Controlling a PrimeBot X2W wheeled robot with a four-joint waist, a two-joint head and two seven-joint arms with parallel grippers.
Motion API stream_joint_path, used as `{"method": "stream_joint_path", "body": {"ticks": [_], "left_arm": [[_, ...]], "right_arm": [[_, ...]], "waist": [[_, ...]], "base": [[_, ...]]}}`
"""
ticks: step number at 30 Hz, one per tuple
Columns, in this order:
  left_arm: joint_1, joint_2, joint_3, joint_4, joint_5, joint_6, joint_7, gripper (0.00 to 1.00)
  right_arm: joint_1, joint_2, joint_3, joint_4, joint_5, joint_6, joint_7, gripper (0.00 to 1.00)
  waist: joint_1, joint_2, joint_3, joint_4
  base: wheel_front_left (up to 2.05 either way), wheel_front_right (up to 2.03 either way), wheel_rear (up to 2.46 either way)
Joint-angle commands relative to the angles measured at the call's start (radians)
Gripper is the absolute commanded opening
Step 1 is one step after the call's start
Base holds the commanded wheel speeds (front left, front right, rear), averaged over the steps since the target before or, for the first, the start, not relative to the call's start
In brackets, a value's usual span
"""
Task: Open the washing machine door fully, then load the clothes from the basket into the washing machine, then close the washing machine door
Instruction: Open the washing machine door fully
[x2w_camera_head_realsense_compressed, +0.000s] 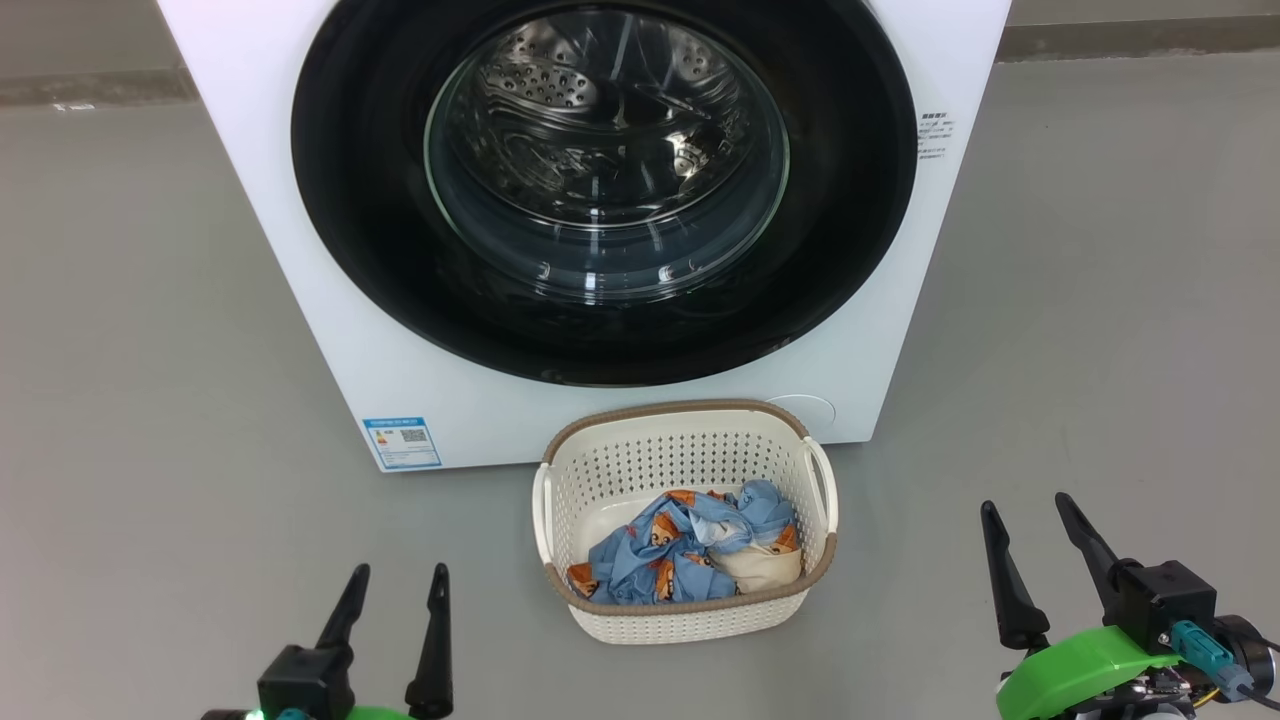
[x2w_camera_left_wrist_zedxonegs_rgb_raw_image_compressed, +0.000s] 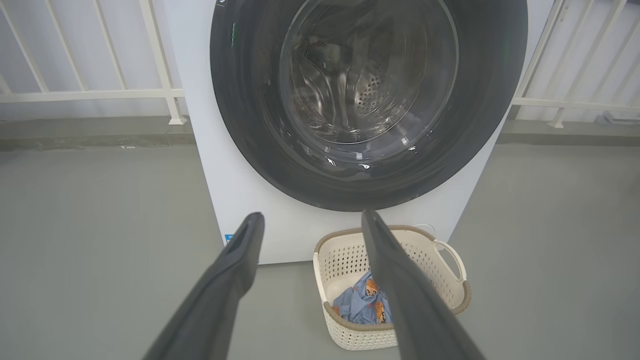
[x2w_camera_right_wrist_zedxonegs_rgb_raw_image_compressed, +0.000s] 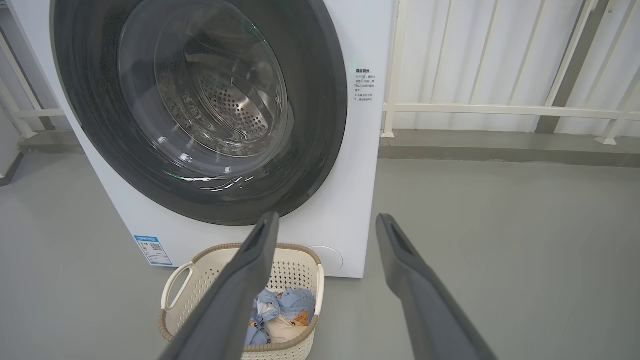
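Note:
The white washing machine (x2w_camera_head_realsense_compressed: 300, 250) stands ahead, its round black-rimmed door (x2w_camera_head_realsense_compressed: 360, 200) slightly ajar, steel drum visible through the glass. Directly before it on the floor sits the cream basket (x2w_camera_head_realsense_compressed: 690, 615) holding the clothes (x2w_camera_head_realsense_compressed: 690, 550), a blue printed heap with a cream piece. My left gripper (x2w_camera_head_realsense_compressed: 398, 575) hangs open at lower left, clear of the basket. My right gripper (x2w_camera_head_realsense_compressed: 1028, 505) is open at lower right, nothing between its fingers. The wrist views show the door (x2w_camera_left_wrist_zedxonegs_rgb_raw_image_compressed: 240, 100) (x2w_camera_right_wrist_zedxonegs_rgb_raw_image_compressed: 325, 110), the basket (x2w_camera_left_wrist_zedxonegs_rgb_raw_image_compressed: 445, 295) (x2w_camera_right_wrist_zedxonegs_rgb_raw_image_compressed: 182, 305) and the clothes (x2w_camera_left_wrist_zedxonegs_rgb_raw_image_compressed: 362, 302) (x2w_camera_right_wrist_zedxonegs_rgb_raw_image_compressed: 282, 312).
Grey floor (x2w_camera_head_realsense_compressed: 150, 400) spreads on both sides of the machine. A white railing (x2w_camera_left_wrist_zedxonegs_rgb_raw_image_compressed: 90, 94) (x2w_camera_right_wrist_zedxonegs_rgb_raw_image_compressed: 500, 107) on a low kerb runs behind it. A blue label (x2w_camera_head_realsense_compressed: 401, 443) is on the machine's lower left front.

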Motion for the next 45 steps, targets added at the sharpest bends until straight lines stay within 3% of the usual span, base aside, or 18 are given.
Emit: {"method": "stream_joint_path", "body": {"ticks": [1,17,33,45], "left_arm": [[-0.034,0.011,0.029,-0.027,-0.002,-0.006,-0.014,1.00],[-0.032,0.011,0.026,-0.044,-0.005,-0.030,-0.014,1.00],[-0.031,0.011,0.037,-0.057,-0.014,-0.011,-0.014,1.00],[-0.031,0.011,0.034,-0.057,0.000,-0.007,-0.014,1.00]], "right_arm": [[-0.043,-0.012,0.030,-0.021,0.007,-0.001,-0.012,1.00],[-0.045,-0.012,0.032,-0.013,0.007,-0.001,-0.012,1.00],[-0.045,-0.012,0.036,-0.009,0.012,-0.001,-0.012,1.00],[-0.050,-0.012,0.037,-0.002,0.012,-0.001,-0.012,1.00]], "waist": [[0.0000,0.0000,0.000,0.000],[0.0000,0.0000,0.002,0.000],[0.0000,0.0000,0.004,-0.002],[0.0000,0.0000,0.002,-0.003]], "base": [[0.00,0.00,0.00],[0.69,0.57,-1.26],[1.41,0.95,-2.36],[0.41,0.41,-0.81]]}}
